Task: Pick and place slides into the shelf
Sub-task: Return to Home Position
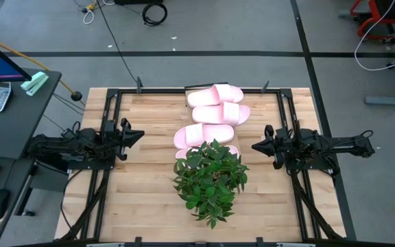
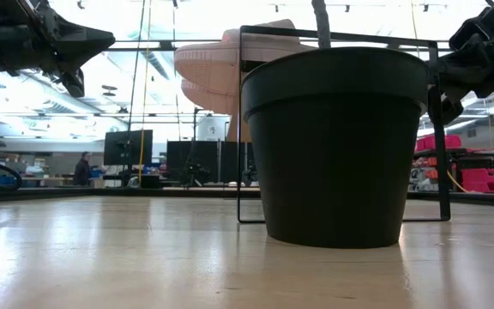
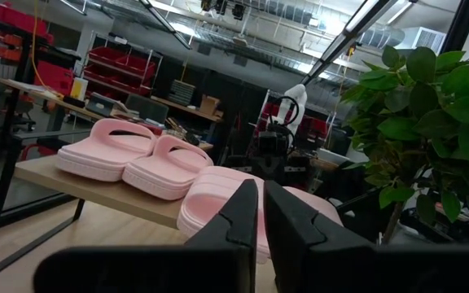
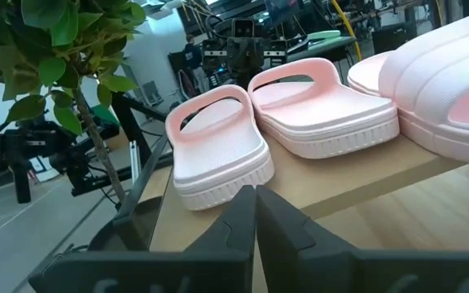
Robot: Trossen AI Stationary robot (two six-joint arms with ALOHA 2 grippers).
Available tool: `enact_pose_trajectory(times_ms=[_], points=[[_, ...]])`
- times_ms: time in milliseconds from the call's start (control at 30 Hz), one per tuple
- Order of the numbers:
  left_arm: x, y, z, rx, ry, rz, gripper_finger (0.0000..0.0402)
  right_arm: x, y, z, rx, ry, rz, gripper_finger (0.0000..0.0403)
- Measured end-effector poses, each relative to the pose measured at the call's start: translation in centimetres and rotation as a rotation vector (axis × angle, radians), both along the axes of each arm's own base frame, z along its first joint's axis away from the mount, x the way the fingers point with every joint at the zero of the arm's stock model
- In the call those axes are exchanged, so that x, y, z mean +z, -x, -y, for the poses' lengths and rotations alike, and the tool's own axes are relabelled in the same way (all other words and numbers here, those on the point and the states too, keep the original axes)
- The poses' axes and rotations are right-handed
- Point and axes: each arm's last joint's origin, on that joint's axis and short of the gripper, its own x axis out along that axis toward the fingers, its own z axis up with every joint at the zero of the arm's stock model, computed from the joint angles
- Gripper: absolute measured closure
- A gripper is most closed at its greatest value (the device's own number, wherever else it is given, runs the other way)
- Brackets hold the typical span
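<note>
Four pale pink foam slides [image 1: 214, 94] lie in a row on the shelf [image 3: 80, 185], a narrow light-wood plank raised on thin black legs above the table [image 1: 142, 206]. Each slide has one broad arched strap, an open toe and a thick sole with fine ribbing along its edge. They sit side by side, touching or nearly so. In the high view the row runs from the table's far edge to the potted plant [image 1: 210, 180], whose leaves cover part of the nearest slide [image 1: 182, 152].

The left arm [image 1: 81, 145] and right arm [image 1: 321, 145] sit at opposite sides of the table. Their jaws point inward at each other, with the row of slides and the plant between them, apart from both. The left jaws are drawn together with only a sliver of a gap and hold nothing. Just past their tips lies the rounded side of one slide [image 3: 210, 199], with two more farther along the shelf. The right jaws are pressed closed and empty. Ahead of them the end slide [image 4: 218, 146] sits at the plank's end, the plant's stem beside it. In the low view the plant's black pot [image 2: 333, 146] stands in front of the shelf.
</note>
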Motion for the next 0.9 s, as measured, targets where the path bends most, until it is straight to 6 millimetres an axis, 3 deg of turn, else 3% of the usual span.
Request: enact_pose_trajectory(times_ms=[533,900], points=[[0.0,0.0,0.0,0.0,0.0,0.0,0.0361,-0.01,0.0,0.0,0.001,0.0,-0.001,0.0384],[0.0,0.0,0.0,0.0,0.0,0.0,0.0377,-0.01,0.0,0.0,0.001,0.0,-0.001,0.0385]])
